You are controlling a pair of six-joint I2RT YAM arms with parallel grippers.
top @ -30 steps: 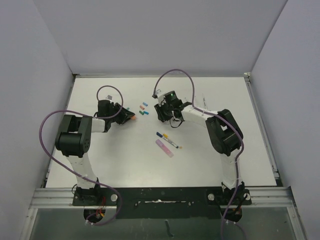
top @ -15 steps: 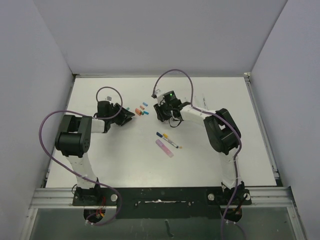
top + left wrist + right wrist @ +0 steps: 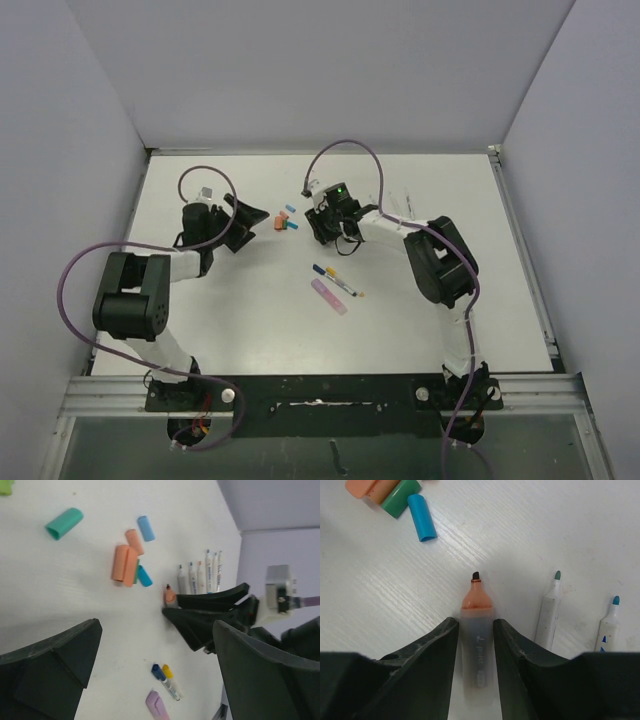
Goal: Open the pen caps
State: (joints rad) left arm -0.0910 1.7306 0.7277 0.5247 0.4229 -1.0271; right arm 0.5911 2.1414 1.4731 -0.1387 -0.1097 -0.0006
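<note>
Left fingers (image 3: 55,665) gape wide and empty beside the orange cap (image 3: 124,564). Right fingers (image 3: 420,655) grip the bare orange pen (image 3: 476,605) near that cap. Uncapping looks done; next, lay the pen down.

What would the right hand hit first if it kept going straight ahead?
Likely nothing close: the right hand, shut on the orange-tipped pen, faces bare table. The blue cap lies left of that line, though depth is unclear.

The pen caps (image 3: 124,565) are orange, teal and blue; the table (image 3: 60,600) white.
</note>
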